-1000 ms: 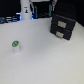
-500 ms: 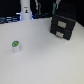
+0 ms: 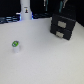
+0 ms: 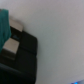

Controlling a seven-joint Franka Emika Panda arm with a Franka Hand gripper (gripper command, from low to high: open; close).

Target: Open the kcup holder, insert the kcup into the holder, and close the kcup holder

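Observation:
The kcup (image 3: pixel 15 45), a small white pod with a green top, stands alone on the white table toward the exterior view's left. The kcup holder (image 3: pixel 63 26), a black box with two stacked drawers and small pale handles, sits at the back toward the exterior view's right, both drawers shut. In the wrist view, a black boxy shape that looks like the holder (image 4: pixel 20 57) lies close below the camera. Of my gripper only a teal finger (image 4: pixel 4 22) shows at the picture's edge, near that black shape. Its jaws are cut off by the frame. Nothing is seen held.
A white upright post (image 3: pixel 25 10) and dark equipment (image 3: pixel 45 6) stand along the table's back edge. The white table (image 3: pixel 45 60) stretches between the kcup and the holder.
The kcup and the holder have not moved. My gripper has moved right, to over the holder.

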